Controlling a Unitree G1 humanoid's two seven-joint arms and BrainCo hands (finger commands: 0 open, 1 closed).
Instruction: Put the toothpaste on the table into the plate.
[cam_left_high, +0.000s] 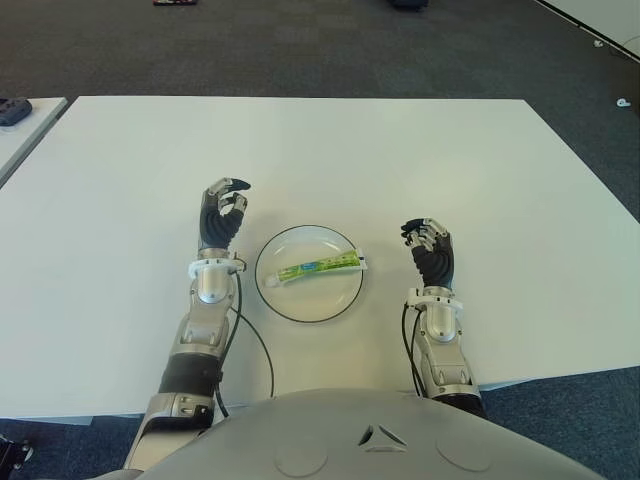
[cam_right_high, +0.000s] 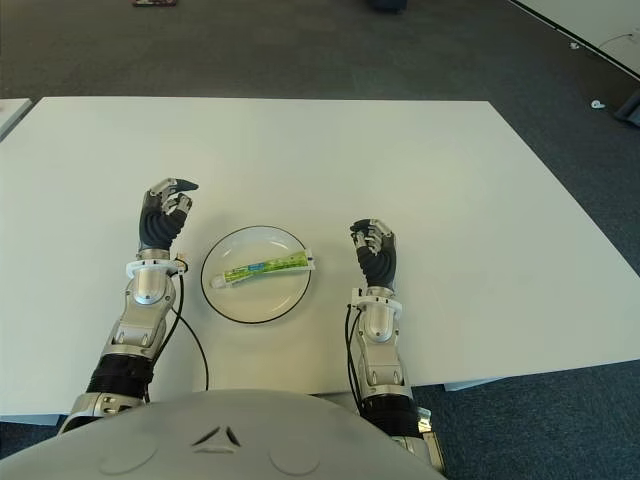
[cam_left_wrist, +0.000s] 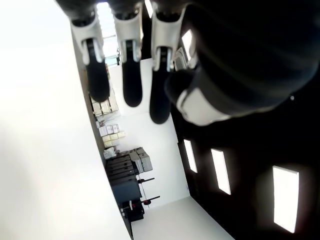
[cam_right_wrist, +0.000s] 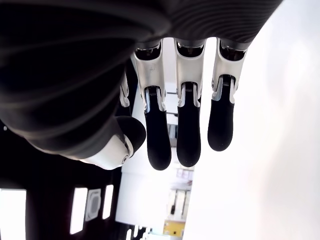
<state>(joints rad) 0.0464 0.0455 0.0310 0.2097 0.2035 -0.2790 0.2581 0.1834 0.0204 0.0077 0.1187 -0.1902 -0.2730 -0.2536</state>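
The toothpaste (cam_left_high: 318, 267) is found lying across the plate (cam_left_high: 290, 305) on the table (cam_left_high: 120, 200), flanked by the left hand (cam_left_high: 222, 214) and right hand (cam_left_high: 430, 247), both empty with fingers relaxed, so the task is judged complete.

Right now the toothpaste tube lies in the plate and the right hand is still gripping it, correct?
Not quite. The toothpaste tube does lie in the plate, but the right hand holds nothing; it shows beside the plate, fingers empty in the right wrist view.
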